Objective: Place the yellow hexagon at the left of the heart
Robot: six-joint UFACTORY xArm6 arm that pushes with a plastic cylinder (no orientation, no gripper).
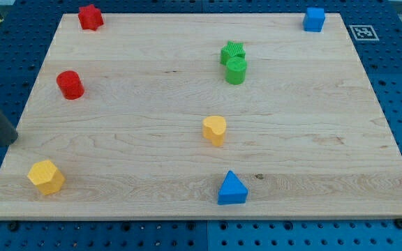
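The yellow hexagon (46, 176) lies near the board's bottom left corner. The yellow heart (214, 130) lies near the middle of the board, well to the right of the hexagon and a little higher. My rod comes in from the view's left edge and my tip (11, 139) rests at the board's left edge, above and to the left of the hexagon, apart from it.
A red cylinder (70, 84) and a red star (90, 17) lie at the upper left. A green star (232, 51) touches a green cylinder (236, 70) above the heart. A blue triangle (232, 189) lies at the bottom, a blue cube (314, 19) at the top right.
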